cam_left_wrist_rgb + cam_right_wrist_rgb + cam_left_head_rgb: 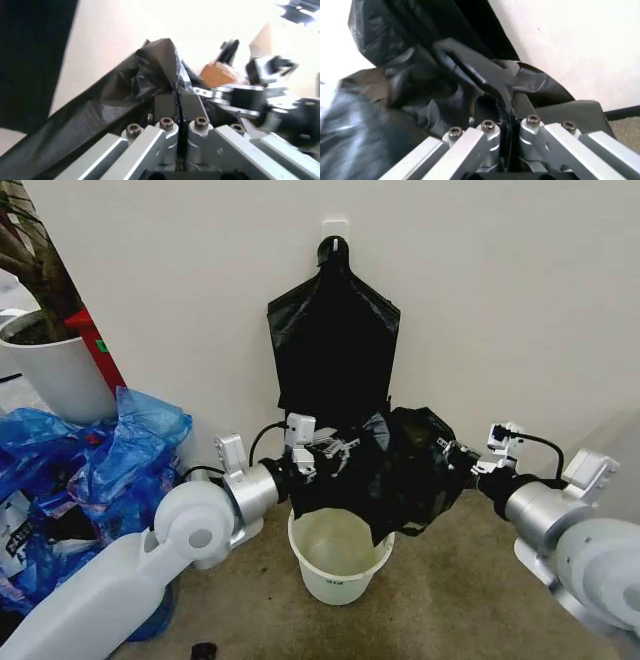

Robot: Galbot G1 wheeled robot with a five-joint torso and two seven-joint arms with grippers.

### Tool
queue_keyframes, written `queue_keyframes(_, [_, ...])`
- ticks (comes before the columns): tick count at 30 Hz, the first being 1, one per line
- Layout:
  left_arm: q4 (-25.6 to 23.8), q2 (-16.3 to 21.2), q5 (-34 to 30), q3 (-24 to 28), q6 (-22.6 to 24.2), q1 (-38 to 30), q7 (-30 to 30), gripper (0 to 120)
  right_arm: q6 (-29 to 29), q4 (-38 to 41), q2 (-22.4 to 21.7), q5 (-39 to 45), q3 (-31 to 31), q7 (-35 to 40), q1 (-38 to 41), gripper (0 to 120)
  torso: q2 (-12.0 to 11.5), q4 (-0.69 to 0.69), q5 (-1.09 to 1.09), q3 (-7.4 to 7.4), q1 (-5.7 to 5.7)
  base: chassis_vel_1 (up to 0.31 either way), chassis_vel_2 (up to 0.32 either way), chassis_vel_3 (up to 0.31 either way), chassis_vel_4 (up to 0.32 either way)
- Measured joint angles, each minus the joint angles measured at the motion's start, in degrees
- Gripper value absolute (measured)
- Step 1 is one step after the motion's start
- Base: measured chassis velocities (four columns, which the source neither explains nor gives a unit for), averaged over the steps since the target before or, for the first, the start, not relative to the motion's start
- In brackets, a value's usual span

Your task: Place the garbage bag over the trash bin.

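A pale wall (500,300) rises behind a brown carpeted floor (450,600). A flat black bundle (333,345) hangs on the wall from a hook. At the left sit a heap of blue plastic bags (90,470) and a large white plant pot (55,375).

The garbage bag (400,470), crumpled black film, hangs stretched between the two arms just above the trash bin (338,558), which stands open on the floor against the wall. Most of the film bunches over the bin's right side; the left of the rim is uncovered.

The left gripper (178,108) pinches one edge of the film tightly between closed fingers. The right gripper (502,108) is likewise clamped on the opposite edge.

To do this well, the grips should probably pull apart so the bag's mouth opens wider than the rim, then centre it and lower evenly.
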Motion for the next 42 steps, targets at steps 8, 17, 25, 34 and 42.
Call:
queue_keyframes(8, [0.78, -0.17, -4.05, -1.77, 0.28, 2.07, 0.22, 0, 0.13, 0.04, 1.12, 0.36, 0.37, 2.98, -1.22, 0, 0.00, -0.01, -0.02, 0.00, 0.00, 0.000, 0.000, 0.000, 0.000])
queue_keyframes(17, [12.23, -2.61, 3.17, -4.85, -1.58, 7.89, 8.09, 0, -0.95, 0.05, 5.20, -2.47, -2.24, 1.53, -4.55, 0, 0.00, 0.00, -0.01, 0.00, 0.00, 0.000, 0.000, 0.000, 0.000])
queue_keyframes(25, [15.48, -4.82, 5.74, -6.20, -2.65, 10.22, 8.45, 0, -1.59, 0.05, 8.10, -3.96, -4.58, 0.59, -5.86, 0, 0.00, 0.00, -0.01, 0.00, 0.00, 0.000, 0.000, 0.000, 0.000])
queue_keyframes(34, [17.57, -5.56, 9.70, -8.22, -4.91, 16.91, 5.72, 0, -2.57, -2.12, 13.37, -6.63, -6.36, -1.22, -8.94, 0, 0.00, -0.02, -0.01, 0.00, 0.00, 0.000, 0.000, 0.000, 0.000])
queue_keyframes(42, [8.08, -4.39, 7.96, -9.14, -3.03, 20.00, -6.40, 0, -1.51, -0.08, 8.66, 2.43, -3.92, 3.65, -2.96, 0, 0.00, 0.00, 0.00, 0.00, 0.00, 0.000, 0.000, 0.000, 0.000])
